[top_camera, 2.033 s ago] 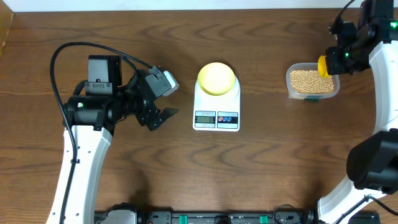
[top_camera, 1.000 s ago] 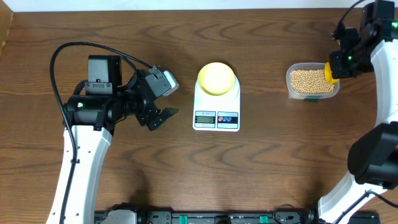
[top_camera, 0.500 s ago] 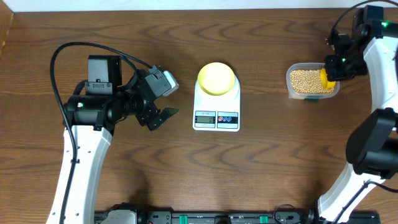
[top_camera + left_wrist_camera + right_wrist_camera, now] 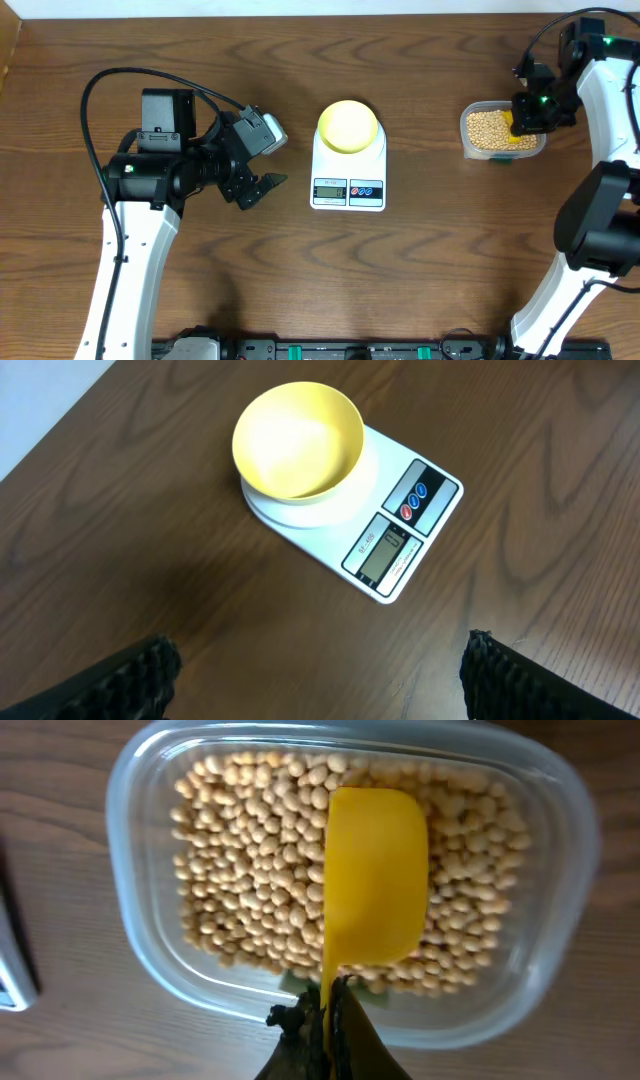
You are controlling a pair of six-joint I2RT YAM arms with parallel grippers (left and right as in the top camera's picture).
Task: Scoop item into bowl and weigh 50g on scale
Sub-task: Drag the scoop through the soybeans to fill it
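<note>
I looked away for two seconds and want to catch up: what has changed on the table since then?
The right hand, shut on the yellow scoop, came down toward the tub; the scoop is now over the beans. The open left hand, bowl, scale and tub stayed put.

Wooden table (image 4: pixel 420 280): scale (image 4: pixel 348 192) centre, tub (image 4: pixel 466 140) right.

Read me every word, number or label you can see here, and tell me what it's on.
Nothing here is legible.
LCD display on the scale: reading too blurred to make out.
Round buttons beside it: markings too small to read.
No print visible on the bowl, yellow scoop or clear tub of beans.
</note>
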